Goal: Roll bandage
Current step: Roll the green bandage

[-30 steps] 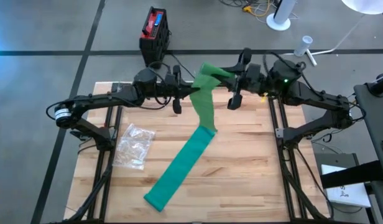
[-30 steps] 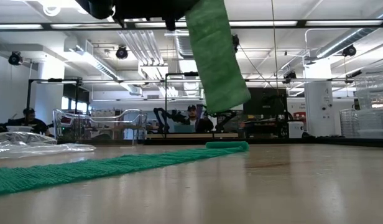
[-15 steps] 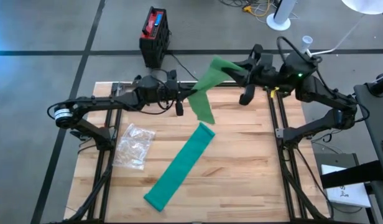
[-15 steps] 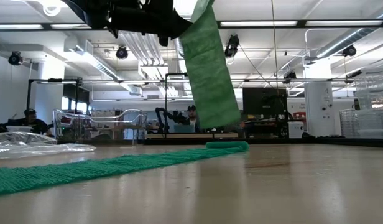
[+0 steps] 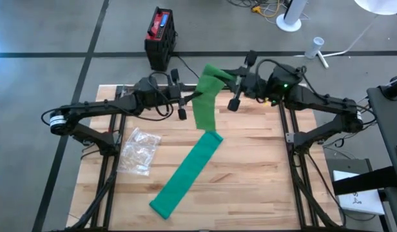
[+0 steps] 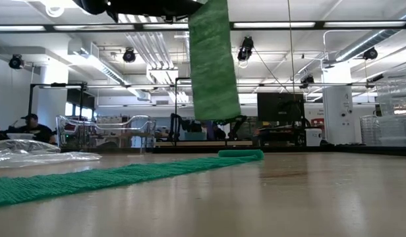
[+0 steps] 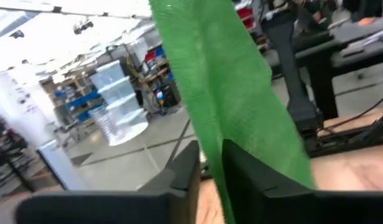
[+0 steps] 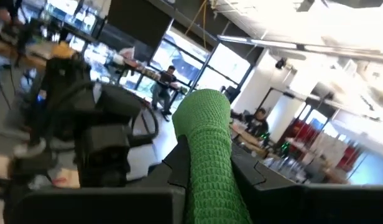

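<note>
A green bandage strip [image 5: 185,174] lies flat on the wooden table, running from the near left toward the middle. Above its far end a second length of green bandage [image 5: 205,103] hangs in the air. That length's lower end [image 6: 216,112] is free above the table, and no join to the lying strip shows. My right gripper is shut on the upper part of this hanging length and my left gripper is opening around it, the two meeting over the table's far middle. My left gripper [image 5: 192,96] comes from the left and my right gripper [image 5: 228,82] from the right. My left gripper is opening, with the hanging bandage between its two fingers [image 7: 241,174], coming level from the table's left. The strip [image 7: 211,155] passes edge-on through the gap and rises beyond the fingers. It is lifted clear of the table. My right gripper pinches the bandage's upper end [image 8: 207,143] between its two fingers, coming about level from the table's right. The cloth is bunched into a rounded hump that arches over the fingertips. From there it runs across to the left gripper, clear of the table.
A clear plastic bag [image 5: 139,151] lies on the table's left part, beside the lying strip. A red and black box [image 5: 161,32] stands on the floor beyond the far edge. The table's right half is bare wood [image 5: 256,174].
My right gripper swung toward the far right, then came back toward the left gripper, rolling its wrist. My left gripper also rolled. The hanging bandage swayed with them. It slanted before and now hangs nearly straight down. The strip on the table stayed put.
</note>
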